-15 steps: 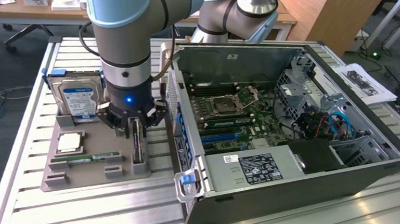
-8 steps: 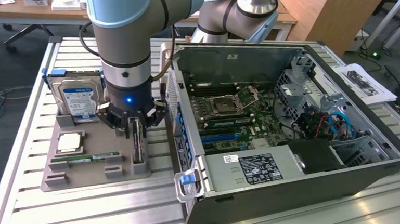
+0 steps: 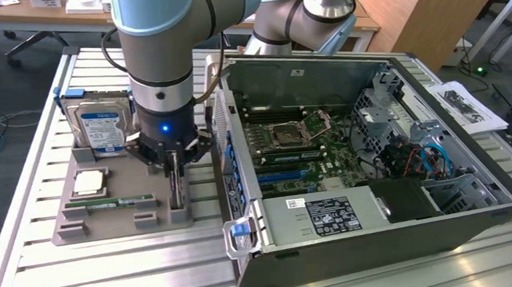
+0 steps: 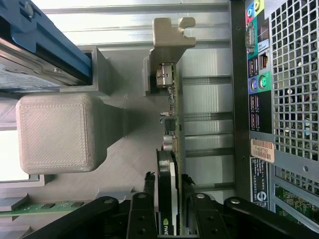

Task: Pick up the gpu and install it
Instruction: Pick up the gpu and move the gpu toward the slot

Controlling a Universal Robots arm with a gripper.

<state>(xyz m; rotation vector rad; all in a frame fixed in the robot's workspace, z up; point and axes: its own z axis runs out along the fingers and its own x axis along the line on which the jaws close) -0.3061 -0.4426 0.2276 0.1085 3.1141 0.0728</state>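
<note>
The gpu stands on its edge in a slot of the grey parts holder, on the side nearest the computer case. My gripper has come straight down over it. In the wrist view the gpu runs away edge-on, dark cooler on one face and pale bracket at its far end. My gripper straddles the card's near end, one dark finger on each side, close to its faces with a thin gap showing. The jaws are open and the card still rests in its slot.
On the same holder are a silver hard drive with a blue label, a processor and a green memory stick. The open computer case lies at the exterior view's right, its motherboard with blue slots exposed. The case's rear ports are beside the card.
</note>
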